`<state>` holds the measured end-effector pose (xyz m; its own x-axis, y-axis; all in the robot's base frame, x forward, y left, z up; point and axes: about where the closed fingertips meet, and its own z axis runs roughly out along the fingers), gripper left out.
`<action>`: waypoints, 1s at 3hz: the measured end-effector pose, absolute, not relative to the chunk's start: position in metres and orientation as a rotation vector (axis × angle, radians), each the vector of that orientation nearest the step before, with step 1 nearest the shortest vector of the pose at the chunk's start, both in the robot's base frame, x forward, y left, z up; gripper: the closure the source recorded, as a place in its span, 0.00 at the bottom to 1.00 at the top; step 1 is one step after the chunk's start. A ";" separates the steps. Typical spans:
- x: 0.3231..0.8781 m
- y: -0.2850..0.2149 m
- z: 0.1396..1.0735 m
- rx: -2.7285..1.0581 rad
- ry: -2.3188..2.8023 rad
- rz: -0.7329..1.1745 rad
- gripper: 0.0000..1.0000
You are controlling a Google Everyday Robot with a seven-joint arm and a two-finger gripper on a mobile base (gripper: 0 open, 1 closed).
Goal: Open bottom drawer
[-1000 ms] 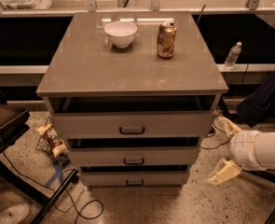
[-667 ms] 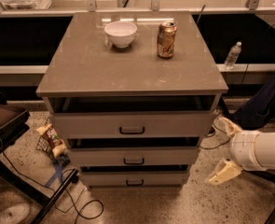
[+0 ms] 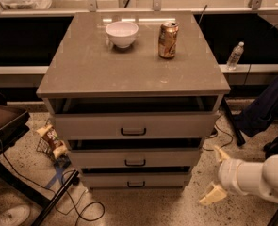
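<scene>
The bottom drawer (image 3: 136,180) is the lowest of three pale grey drawer fronts in the cabinet, with a small dark bar handle (image 3: 136,184). Its front lines up with the drawers above. My gripper (image 3: 216,175) is at the lower right, beside the cabinet's right edge and apart from it, near the height of the bottom drawer. Its two pale fingers (image 3: 212,195) are spread wide and hold nothing. My white arm (image 3: 258,179) comes in from the right edge.
A white bowl (image 3: 122,34) and a soda can (image 3: 167,40) stand on the cabinet top (image 3: 96,67). A water bottle (image 3: 234,55) is behind on the right. A snack bag (image 3: 51,140), cables and a black frame lie on the floor at left. Dark cloth hangs at right.
</scene>
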<state>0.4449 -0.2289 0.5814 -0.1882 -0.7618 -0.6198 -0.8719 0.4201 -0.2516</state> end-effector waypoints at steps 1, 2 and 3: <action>0.445 -0.234 0.515 -1.348 1.959 0.205 0.00; 0.442 -0.233 0.455 -1.366 1.882 0.209 0.00; 0.437 -0.225 0.400 -1.387 1.847 0.240 0.00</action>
